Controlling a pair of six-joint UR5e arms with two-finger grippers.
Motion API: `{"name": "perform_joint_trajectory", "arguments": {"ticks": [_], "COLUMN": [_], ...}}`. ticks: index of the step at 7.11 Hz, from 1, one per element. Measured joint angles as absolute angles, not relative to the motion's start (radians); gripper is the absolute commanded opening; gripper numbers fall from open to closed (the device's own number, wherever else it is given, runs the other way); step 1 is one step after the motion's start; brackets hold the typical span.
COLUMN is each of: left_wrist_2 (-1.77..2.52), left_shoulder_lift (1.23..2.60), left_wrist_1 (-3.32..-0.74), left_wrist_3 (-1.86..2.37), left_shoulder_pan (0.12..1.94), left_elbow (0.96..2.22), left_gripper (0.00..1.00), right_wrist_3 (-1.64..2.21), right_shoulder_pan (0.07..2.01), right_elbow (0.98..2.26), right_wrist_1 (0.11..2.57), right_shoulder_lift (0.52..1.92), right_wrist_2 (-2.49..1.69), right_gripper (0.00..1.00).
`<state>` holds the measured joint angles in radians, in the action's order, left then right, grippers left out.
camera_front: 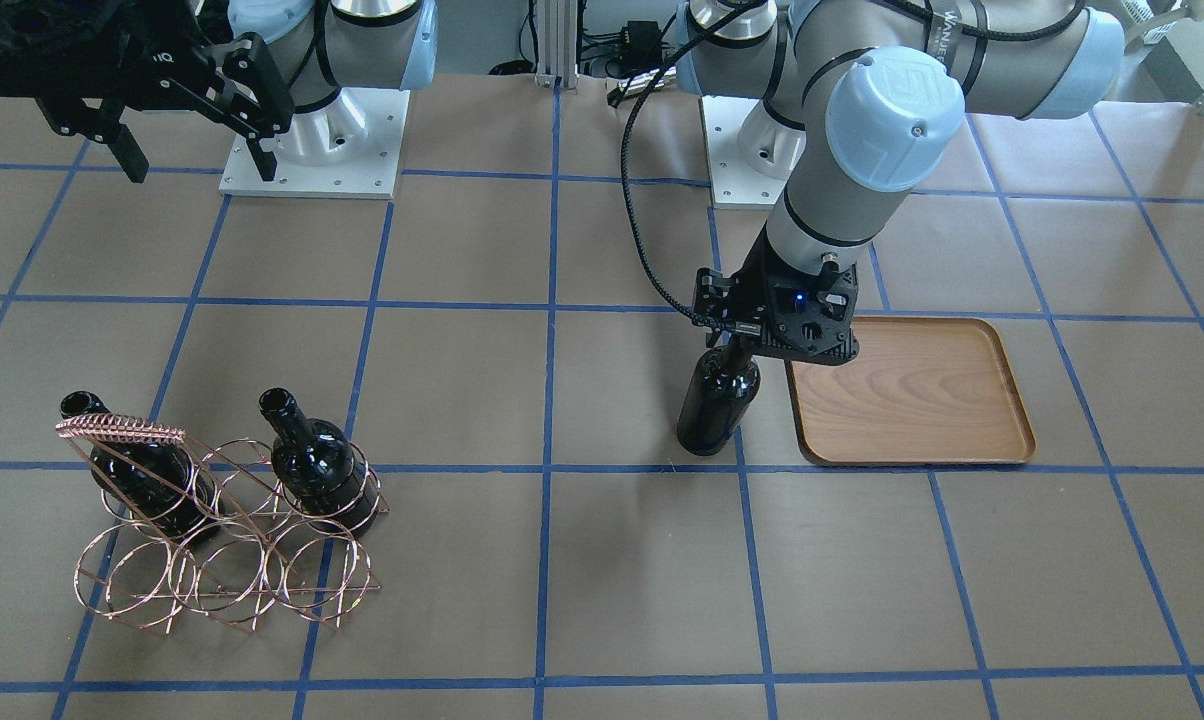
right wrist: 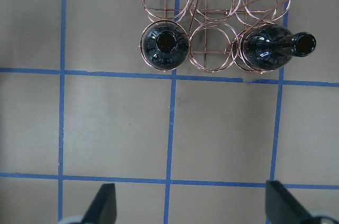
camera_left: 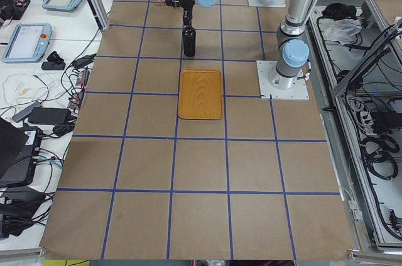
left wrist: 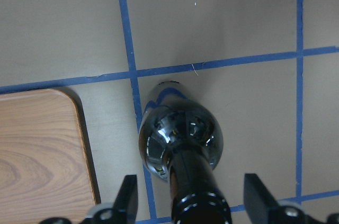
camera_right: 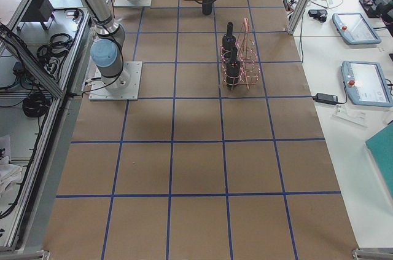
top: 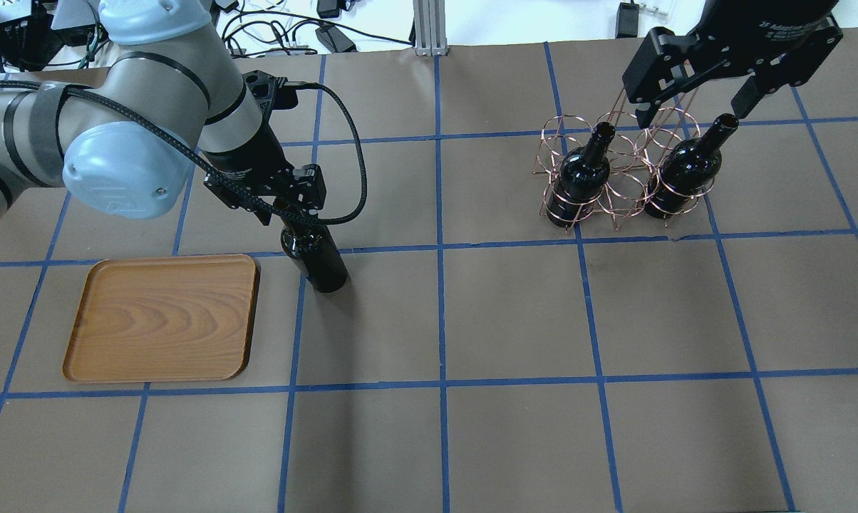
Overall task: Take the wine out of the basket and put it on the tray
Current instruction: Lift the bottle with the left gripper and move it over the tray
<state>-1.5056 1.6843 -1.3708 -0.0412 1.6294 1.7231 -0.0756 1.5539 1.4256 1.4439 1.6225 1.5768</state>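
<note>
**Wine bottle upright on the table beside the tray, left gripper open around its neck**

The table (top: 514, 320) carries the wooden tray (top: 162, 317), which is bare, and well apart from it the copper wire basket (camera_front: 120, 430) with 2 spare bottles (top: 582, 182) upright in its rings. The wine bottle (camera_front: 719, 400) stands just beside the tray's edge, not on it. The left gripper (left wrist: 193, 205) straddles its neck, both fingers clear of the glass. The right gripper (top: 693, 110) hangs spread wide above the basket. The bottle looks heavy, rigid, slick and breakable. The neck under the lip seems the surest hold, with the bottle kept vertical and set down gently.
</note>
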Motion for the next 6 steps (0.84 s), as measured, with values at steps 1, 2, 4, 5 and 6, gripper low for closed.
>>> {"name": "perform_joint_trajectory", "arguments": {"ticks": [1,2,4,5,6], "left_wrist_2": [-1.503,-1.499,-1.495,-1.496,-1.500], "left_shoulder_lift": [1.685,1.686,1.687,1.686,1.685], "left_wrist_1": [-1.376,-1.380,-1.382,-1.382,-1.382], "left_wrist_3": [-0.038,-0.036,-0.036,-0.037,-0.041], "left_shoulder_pan": [1.629,1.629,1.629,1.629,1.629], "left_elbow": [1.726,1.728,1.726,1.722,1.718], "left_gripper": [0.31,0.01,0.00,0.00,0.00], "right_wrist_3": [-0.076,-0.077,-0.077,-0.077,-0.077], "right_shoulder_pan": [1.554,1.554,1.554,1.554,1.554], "right_elbow": [1.426,1.426,1.426,1.426,1.426], "right_wrist_1": [1.444,1.444,1.444,1.444,1.444], "right_shoulder_lift": [1.623,1.623,1.623,1.622,1.623], "right_wrist_2": [1.576,1.575,1.575,1.575,1.574], "right_gripper": [1.00,1.00,1.00,1.00,1.00]}}
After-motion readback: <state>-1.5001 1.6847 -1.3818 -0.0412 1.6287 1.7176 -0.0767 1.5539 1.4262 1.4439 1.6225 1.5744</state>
